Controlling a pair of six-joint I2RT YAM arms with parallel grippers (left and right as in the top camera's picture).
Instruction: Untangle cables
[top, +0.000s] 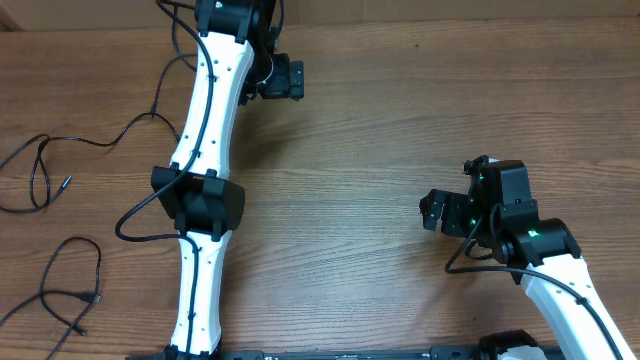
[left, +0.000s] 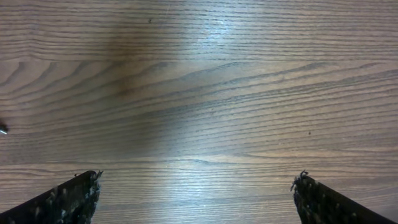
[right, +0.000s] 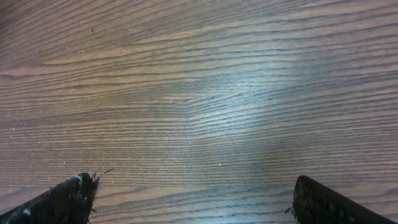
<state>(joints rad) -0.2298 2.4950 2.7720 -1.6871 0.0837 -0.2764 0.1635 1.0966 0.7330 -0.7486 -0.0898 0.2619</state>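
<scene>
Two thin black cables lie apart at the table's far left in the overhead view. The upper cable (top: 48, 140) loops and ends in a silver-tipped plug (top: 66, 183). The lower cable (top: 80, 240) forms a loop with small plugs (top: 95, 298) at its ends. My left gripper (top: 288, 78) (left: 196, 177) is open and empty over bare wood at the top centre, far from the cables. A small silver tip (left: 2, 129) shows at the left edge of the left wrist view. My right gripper (top: 432, 212) (right: 193, 180) is open and empty at the right, over bare wood.
The left arm (top: 205, 150) stretches from the front edge to the back, between the cables and the table's middle, with its own black wires hanging off it. The wooden table (top: 380, 120) fills every view.
</scene>
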